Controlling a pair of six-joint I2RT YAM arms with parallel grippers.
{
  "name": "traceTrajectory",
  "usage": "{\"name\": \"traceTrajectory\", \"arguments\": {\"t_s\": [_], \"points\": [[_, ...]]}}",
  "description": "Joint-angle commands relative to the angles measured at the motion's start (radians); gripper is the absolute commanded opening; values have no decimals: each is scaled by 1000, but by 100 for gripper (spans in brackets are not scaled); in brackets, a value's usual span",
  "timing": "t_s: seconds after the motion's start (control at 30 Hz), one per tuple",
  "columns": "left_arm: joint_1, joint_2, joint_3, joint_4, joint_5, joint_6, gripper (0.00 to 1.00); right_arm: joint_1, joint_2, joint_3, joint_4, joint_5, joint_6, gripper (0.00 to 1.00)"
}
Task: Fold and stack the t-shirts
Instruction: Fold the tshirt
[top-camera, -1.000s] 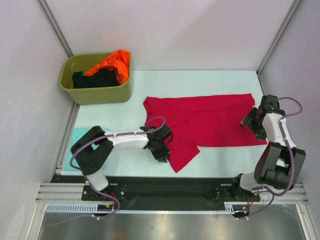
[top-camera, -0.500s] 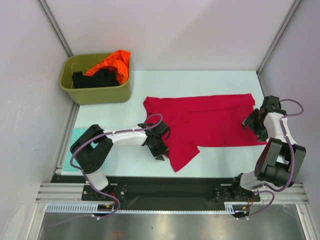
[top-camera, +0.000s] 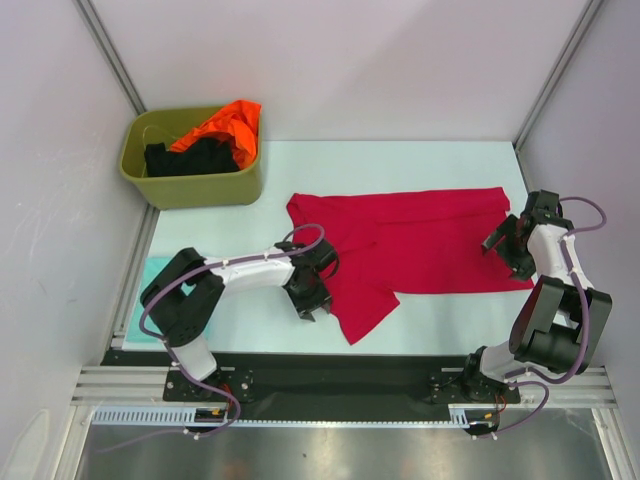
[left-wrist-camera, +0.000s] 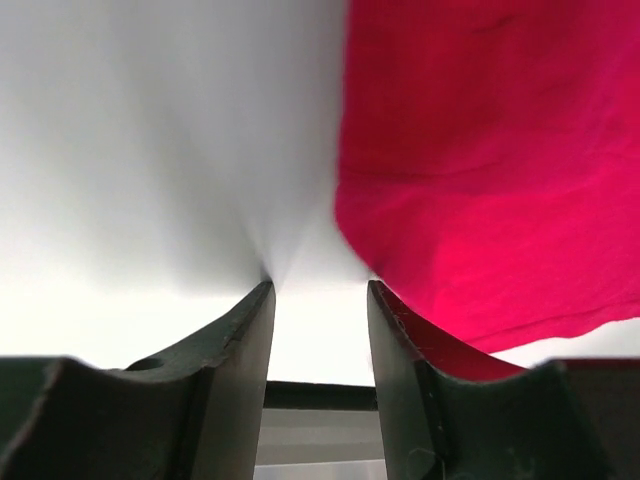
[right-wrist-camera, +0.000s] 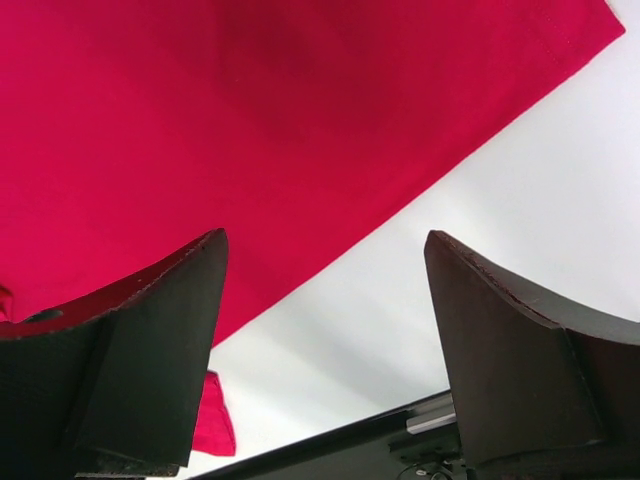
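- Crimson-red soft cloth t-shirt, lightly wrinkled, spread flat mid-table.
- We see smooth pale tabletop, white walls.
- Left gripper parted beside its sleeve, right gripper wide at its edge, both empty.

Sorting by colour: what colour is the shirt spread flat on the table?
The shirt is plain crimson red, clearest in the top external view.

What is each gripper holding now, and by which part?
Nothing is held. The left gripper stands open beside the crimson-red cloth t-shirt; the right gripper hangs open over its edge.
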Motion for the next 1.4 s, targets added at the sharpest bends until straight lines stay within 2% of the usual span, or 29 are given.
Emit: {"name": "traceTrajectory", "arguments": {"t_s": [0.0,0.3,0.47,0.57,0.73,0.97,1.1,1.17,1.2,1.37], "points": [[-16,47,82,-31,-64,47,48,5,6,44,11,-8,1,84],[-35,28,122,-67,-58,39,44,7,20,58,14,-9,2,84],[-54,14,125,-77,-33,33,37,7,26,62,11,-5,1,84],[-67,-9,123,-77,-30,33,30,8,30,65,11,-11,2,84],[-68,0,120,-57,-33,27,44,19,38,72,13,-17,4,84],[-74,41,169,-71,-52,36,46,27,43,73,13,-12,1,84],[-77,95,204,-66,-30,33,50,25,49,69,8,15,1,84],[-77,109,192,-57,-29,27,50,16,58,69,1,28,5,85],[-76,118,171,-58,17,18,48,1,60,75,0,31,9,85],[-73,129,119,-22,54,1,38,-51,70,104,-21,63,38,85]]}}
